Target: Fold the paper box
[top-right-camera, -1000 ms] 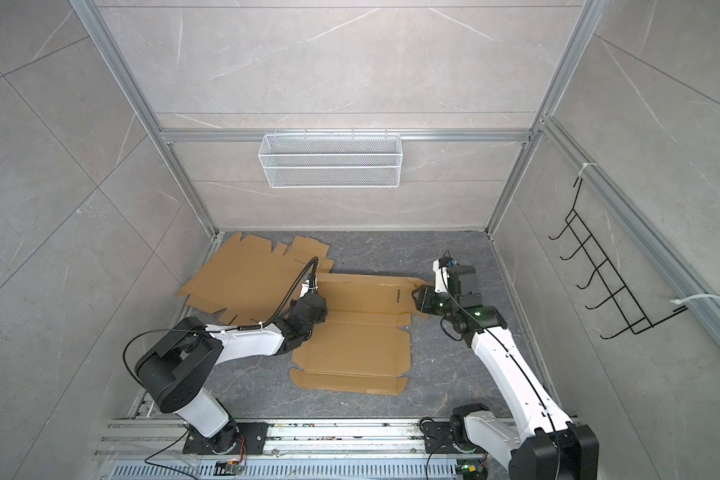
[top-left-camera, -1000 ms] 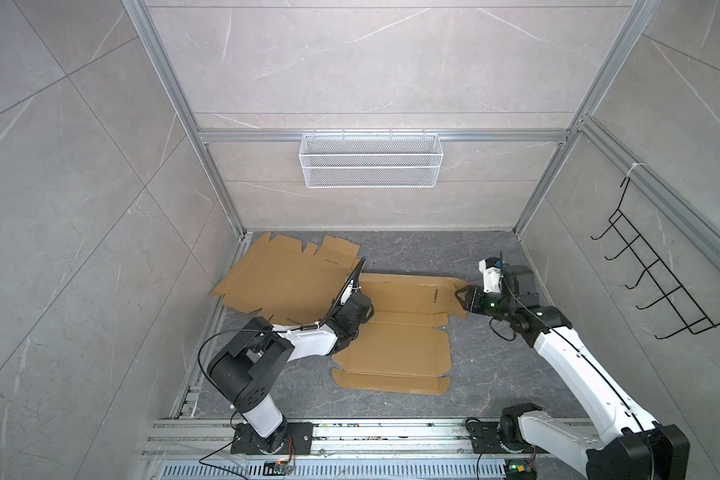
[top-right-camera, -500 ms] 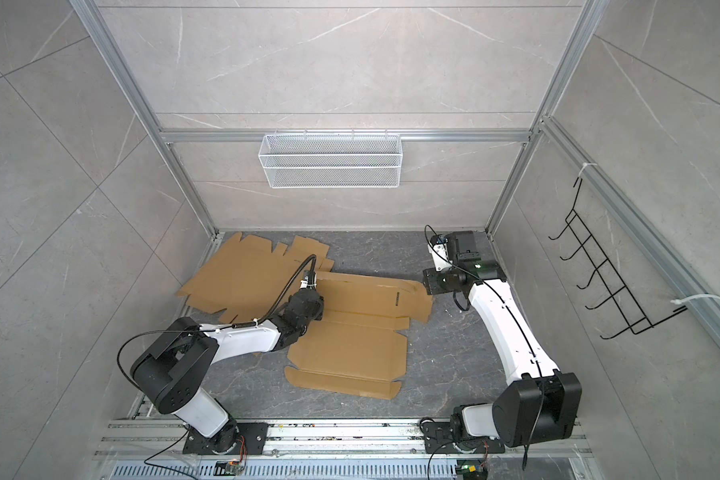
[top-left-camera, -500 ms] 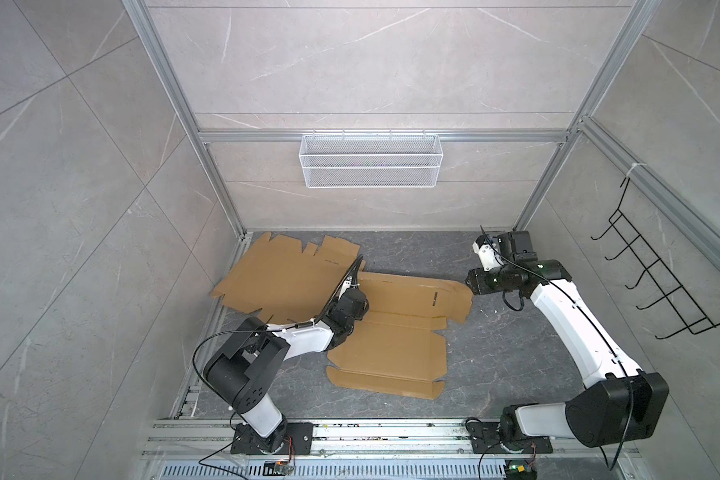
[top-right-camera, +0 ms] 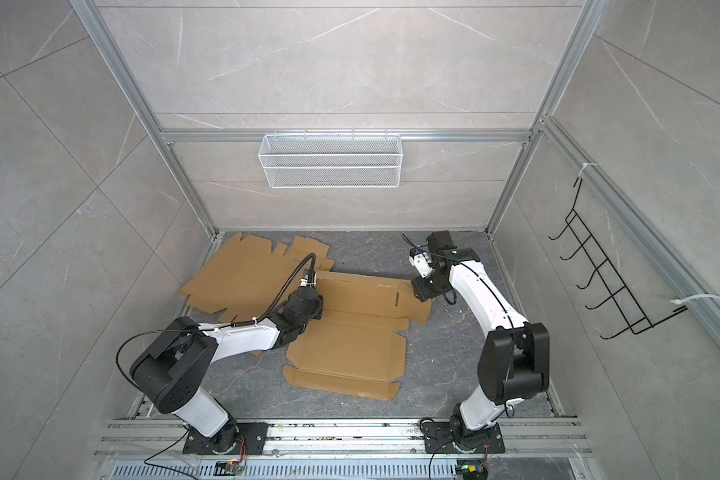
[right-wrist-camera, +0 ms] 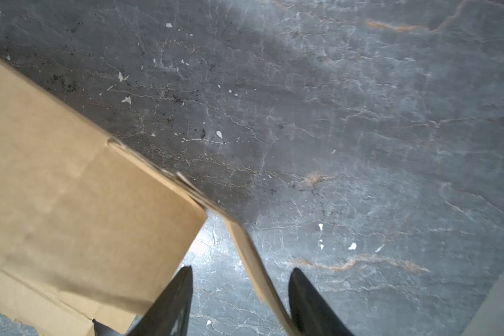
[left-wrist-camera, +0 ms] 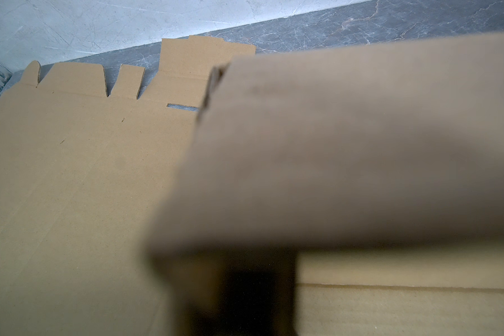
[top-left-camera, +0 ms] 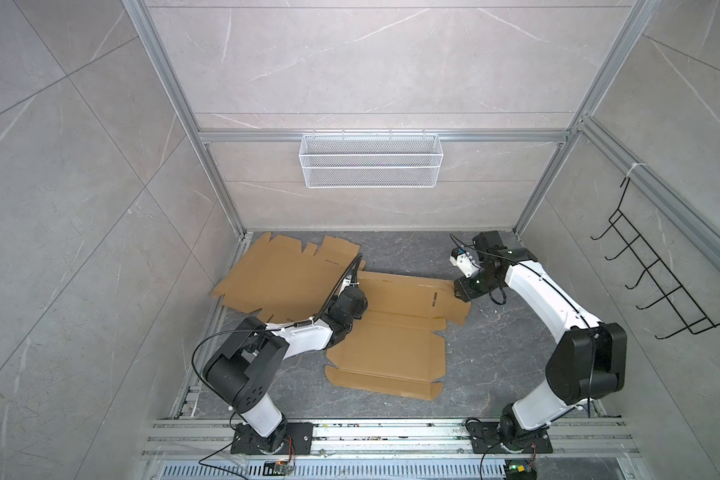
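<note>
Apparently released, the jaws of the right gripper (right-wrist-camera: pixel 242 269) straddled a flap (right-wrist-camera: pixel 255 263) at the two o'clock corner of the paper box (top-left-camera: pixel 391 332), likely to raise it. The left gripper (top-left-camera: pixel 351 306) was clenched at its ten o'clock edge, probably anchoring. The box lay flat at the centre of the table (top-left-camera: pixel 495 353). Blurred board hid whether the left jaws pinched anything.

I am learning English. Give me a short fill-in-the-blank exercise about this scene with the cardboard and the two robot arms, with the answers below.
1. Besides the unfolded box, ___ other cardboard sheet lies on the dark surface.
2. The wire basket on the back wall is ___ in colour.
3. A flap edge of the box stands between the ___ fingers of the right gripper.

Missing words: one; white; open.
</note>
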You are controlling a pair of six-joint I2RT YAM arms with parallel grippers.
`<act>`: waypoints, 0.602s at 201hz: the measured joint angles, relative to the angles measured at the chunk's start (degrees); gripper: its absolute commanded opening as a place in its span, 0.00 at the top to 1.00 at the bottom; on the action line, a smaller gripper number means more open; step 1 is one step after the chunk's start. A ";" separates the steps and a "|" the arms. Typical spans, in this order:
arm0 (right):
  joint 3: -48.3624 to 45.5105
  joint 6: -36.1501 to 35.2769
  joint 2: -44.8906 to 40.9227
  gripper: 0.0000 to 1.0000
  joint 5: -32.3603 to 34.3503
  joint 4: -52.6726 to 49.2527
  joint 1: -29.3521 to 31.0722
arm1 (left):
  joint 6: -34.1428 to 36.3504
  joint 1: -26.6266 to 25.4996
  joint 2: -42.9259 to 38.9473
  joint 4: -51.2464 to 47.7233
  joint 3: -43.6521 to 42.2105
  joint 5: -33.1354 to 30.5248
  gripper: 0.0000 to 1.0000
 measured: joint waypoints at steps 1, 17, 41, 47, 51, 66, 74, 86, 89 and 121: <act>0.04 0.02 0.09 0.48 0.02 -0.02 0.02 | 0.00 0.00 0.00 0.00 0.00 0.00 1.00; 0.15 -0.74 1.25 0.55 0.00 -0.48 0.46 | -0.02 0.00 0.00 0.00 0.00 0.02 1.00; 0.11 -1.44 0.98 0.70 -0.33 -0.90 0.92 | -0.02 0.00 0.00 0.00 0.00 0.02 1.00; 0.02 -1.42 0.72 0.75 -0.44 -0.87 1.03 | -0.02 0.00 0.00 0.00 0.00 0.02 1.00; -0.09 -1.14 0.57 0.78 -0.61 -0.85 1.07 | -0.04 0.00 0.00 0.00 0.00 0.02 1.00; -0.83 -0.42 -0.72 0.87 -0.74 -0.63 1.29 | -0.22 0.00 0.00 0.00 -0.02 0.04 1.00; -1.22 0.11 -1.51 0.90 -0.81 -0.48 1.33 | -0.55 0.00 0.00 0.00 -0.02 0.02 1.00; -1.92 1.44 -2.84 0.92 -1.07 -0.42 1.38 | -1.22 0.02 -0.02 0.00 -0.09 0.02 1.00; -2.08 1.77 -3.17 0.93 -1.09 -0.42 1.38 | -1.38 0.02 -0.04 0.00 -0.11 0.04 1.00; -3.93 4.61 -6.97 0.98 -1.84 -0.39 1.88 | -4.04 0.07 -0.46 0.04 -0.52 0.37 1.00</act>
